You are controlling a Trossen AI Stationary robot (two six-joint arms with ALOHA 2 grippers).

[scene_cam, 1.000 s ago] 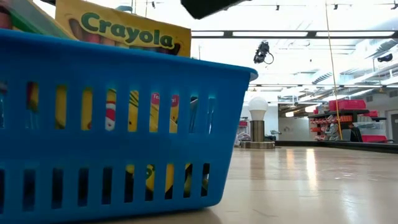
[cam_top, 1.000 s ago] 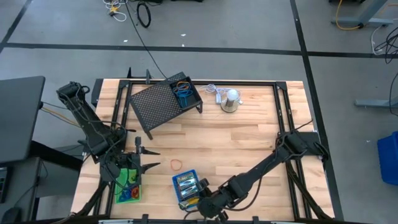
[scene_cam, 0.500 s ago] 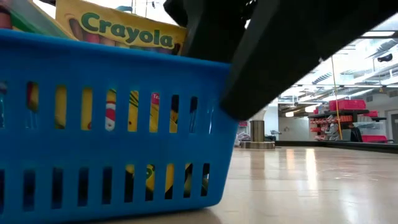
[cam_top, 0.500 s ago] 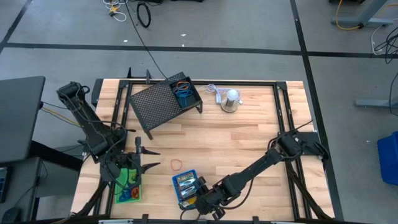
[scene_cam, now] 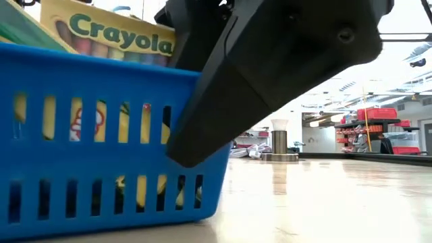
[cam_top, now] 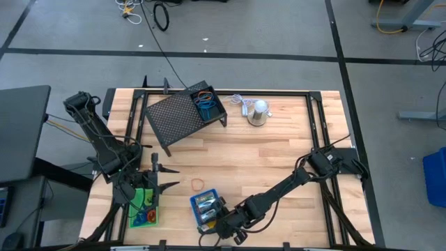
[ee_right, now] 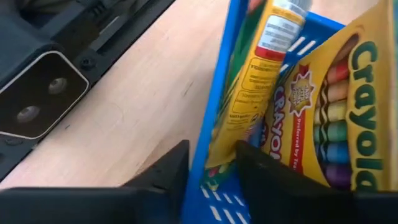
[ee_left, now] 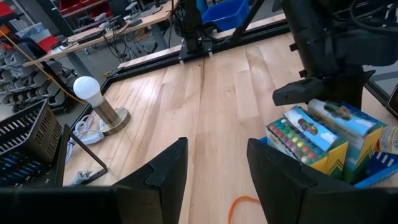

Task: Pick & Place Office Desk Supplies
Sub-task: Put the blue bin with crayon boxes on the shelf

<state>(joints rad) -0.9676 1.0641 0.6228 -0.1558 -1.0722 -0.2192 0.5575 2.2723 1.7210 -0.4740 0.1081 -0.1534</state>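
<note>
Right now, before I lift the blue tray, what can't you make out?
Low view: the right hand blocks one end of the blue tray.
High view: loops in the green tray are too small to count; the left hand waits beside it.
Right wrist view: crayon boxes cut off by the edges.

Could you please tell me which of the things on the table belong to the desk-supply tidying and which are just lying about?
Belonging to the job:
- blue slotted plastic tray holding yellow-green crayon boxes, its wall between the right gripper fingers
- thin orange elastic loop
- small green tray

Just lying about:
- silver cylindrical lamp base with bulb
- large black mesh rack
</note>
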